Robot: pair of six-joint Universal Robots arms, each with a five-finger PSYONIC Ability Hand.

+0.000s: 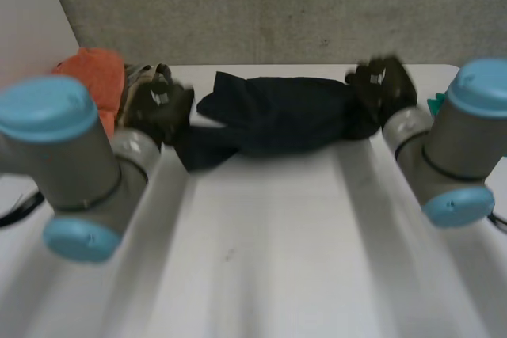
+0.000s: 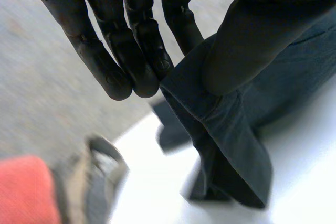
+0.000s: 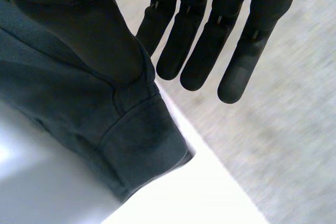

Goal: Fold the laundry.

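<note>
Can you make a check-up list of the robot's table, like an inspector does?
Surface: white table, one small dark speck near the middle.
Job's things: dark garment is held up over the far side, between the hands.
Clutter: orange cloth and grey cloth at far left; teal thing by the right arm.
Hands: left hand pinches the garment's left end, right hand its right end, fingers straight.
Cables: black ones at the left and right edges, by the arms.
Surroundings: grey wall behind.

Half-hidden things
Upper left, the left arm (image 1: 71,156) covers part of an orange cloth (image 1: 95,77); far right, a teal thing (image 1: 436,103) sits mostly behind the right arm (image 1: 459,140).
</note>
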